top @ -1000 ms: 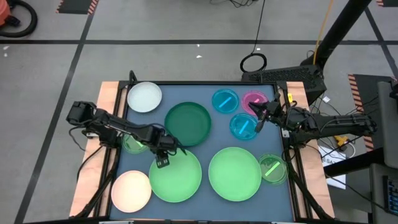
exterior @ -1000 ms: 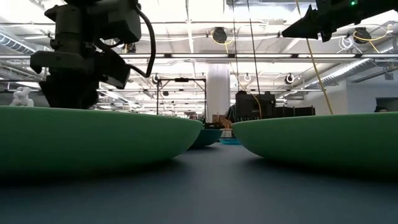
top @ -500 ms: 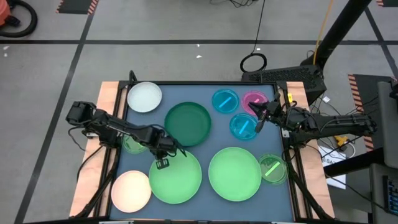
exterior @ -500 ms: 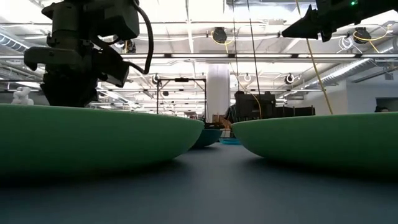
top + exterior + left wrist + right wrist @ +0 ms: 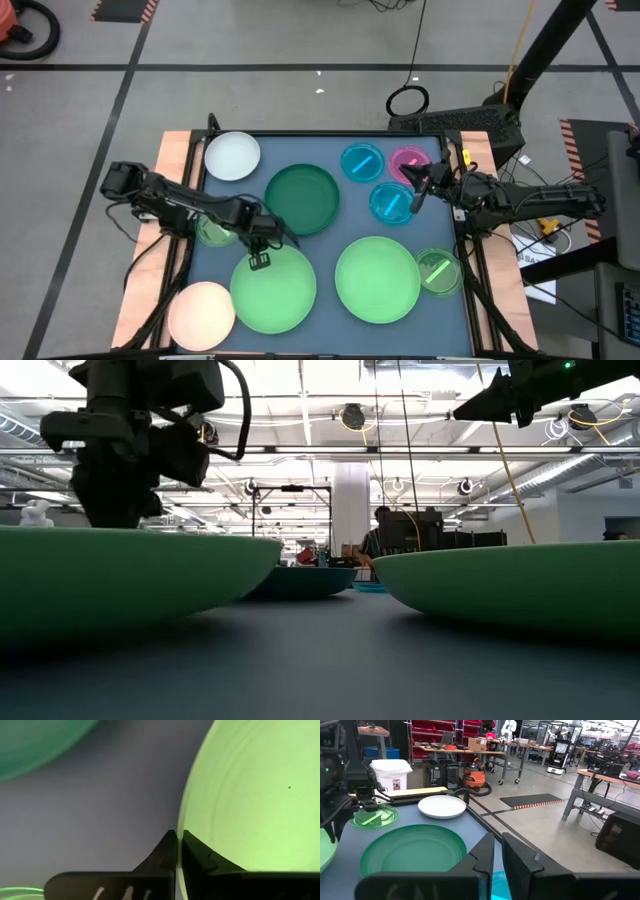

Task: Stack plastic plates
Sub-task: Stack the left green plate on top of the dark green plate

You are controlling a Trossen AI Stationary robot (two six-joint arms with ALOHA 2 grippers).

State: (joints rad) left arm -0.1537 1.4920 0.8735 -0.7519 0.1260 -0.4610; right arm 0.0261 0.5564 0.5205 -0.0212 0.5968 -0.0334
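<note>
Left wrist view shows our left tool (image 5: pixel 177 851) now clamped on the rim of the light green plate (image 5: pixel 255 795), which has slid toward the cream plate (image 5: pixel 201 313) on the tabletop (image 5: pixel 330 238); we judge the lift comes next. Our right tool (image 5: pixel 416 193) waits narrowly parted and empty above the blue plate (image 5: pixel 390 203).

Two green plates (image 5: pixel 130 575) up close, left arm (image 5: pixel 130 440) above one
</note>
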